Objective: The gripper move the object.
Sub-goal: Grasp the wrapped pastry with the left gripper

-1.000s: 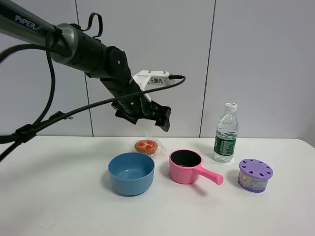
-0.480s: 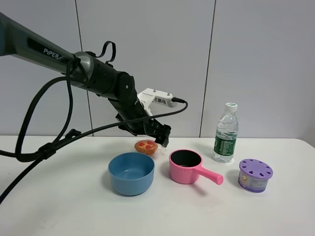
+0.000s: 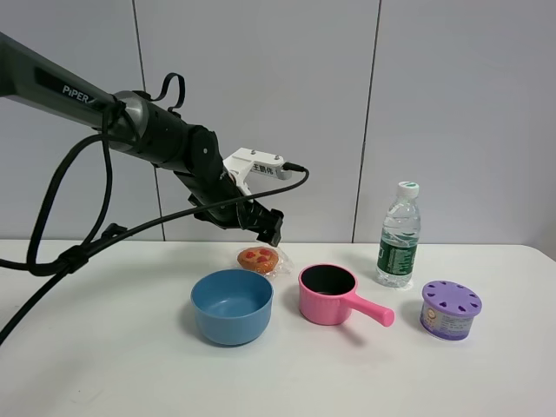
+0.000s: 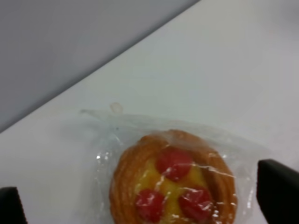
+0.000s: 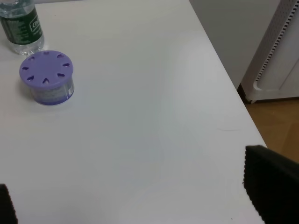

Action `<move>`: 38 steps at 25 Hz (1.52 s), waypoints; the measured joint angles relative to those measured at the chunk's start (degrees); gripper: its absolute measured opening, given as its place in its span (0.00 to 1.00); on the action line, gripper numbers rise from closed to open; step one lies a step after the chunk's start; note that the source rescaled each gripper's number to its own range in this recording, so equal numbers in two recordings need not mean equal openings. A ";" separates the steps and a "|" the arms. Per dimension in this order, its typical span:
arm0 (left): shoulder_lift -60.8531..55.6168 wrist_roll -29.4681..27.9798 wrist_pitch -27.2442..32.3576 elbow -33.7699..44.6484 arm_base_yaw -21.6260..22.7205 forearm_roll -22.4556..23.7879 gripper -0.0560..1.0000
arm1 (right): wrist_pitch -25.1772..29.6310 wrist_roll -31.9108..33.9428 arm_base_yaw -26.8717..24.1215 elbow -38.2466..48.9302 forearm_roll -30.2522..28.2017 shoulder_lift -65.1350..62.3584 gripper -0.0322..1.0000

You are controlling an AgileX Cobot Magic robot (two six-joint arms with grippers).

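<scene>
Small round golden-brown pastry (image 3: 258,258) with red dots, in crinkly clear wrap, lies flat on the white tabletop (image 3: 104,347) directly beneath the black two-jawed left claw (image 3: 268,229), untouched. Claw hovers just above, jaws spread wide, gripping nothing; the wrist view frames the pastry between the two tips. Judged progress: approach lined up; descent, grasp, lift and carry all left to do. Tight quarters: round blue plastic bowl (image 3: 232,306) just in front of the claw, pink saucepan (image 3: 327,294) near beside it, grey wall (image 3: 261,87) behind. Straight up looks the cleanest exit. Clear water bottle (image 3: 399,234) and purple-lidded round tub (image 3: 450,309) close together off to the right. The right claw (image 5: 135,200), jaws wide and empty, sits near the table's edge.
</scene>
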 joint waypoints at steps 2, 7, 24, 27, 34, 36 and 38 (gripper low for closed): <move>0.39 0.00 -0.13 0.00 0.07 -0.32 1.00 | 0.00 0.00 0.00 0.00 0.00 0.00 1.00; 1.46 0.00 -0.60 0.00 0.07 -1.18 1.00 | 0.00 0.00 0.00 0.00 0.00 0.00 1.00; 4.77 0.00 -2.31 -0.04 -0.25 -3.59 1.00 | 0.00 0.00 0.00 0.00 0.00 0.00 1.00; 5.36 0.00 -2.57 -0.04 -0.25 -3.79 1.00 | 0.00 0.00 0.00 0.00 0.00 0.00 1.00; 6.16 0.00 -3.33 -0.04 -0.25 -4.00 1.00 | 0.00 0.00 0.00 0.00 0.00 0.00 1.00; 6.56 0.00 -3.89 -0.04 -0.25 -4.00 1.00 | 0.00 0.00 0.00 0.00 0.00 0.00 1.00; 6.82 0.00 -3.97 -0.04 -0.29 -4.02 1.00 | 0.00 0.00 0.00 0.00 0.00 0.00 1.00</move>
